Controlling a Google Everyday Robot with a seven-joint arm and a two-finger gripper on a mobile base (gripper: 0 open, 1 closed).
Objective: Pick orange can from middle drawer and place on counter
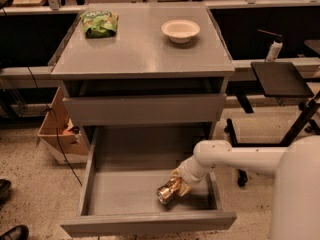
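In the open middle drawer (149,223), toward its front right, the gripper (180,186) had its jaws clamped on the orange can (168,191). The can sat tilted, its long axis diagonal, with its silver end pointing at the drawer's front-left corner.

End effector (178,186) around orange can (168,191) in middle drawer (150,223), free room leftward.

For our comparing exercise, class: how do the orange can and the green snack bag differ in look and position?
The orange can is shiny and cylindrical; the green snack bag is crinkly and flattish. The can sits tilted low down in the open middle drawer, against the gripper; the bag lies up on the counter, far from the gripper. Both are small.
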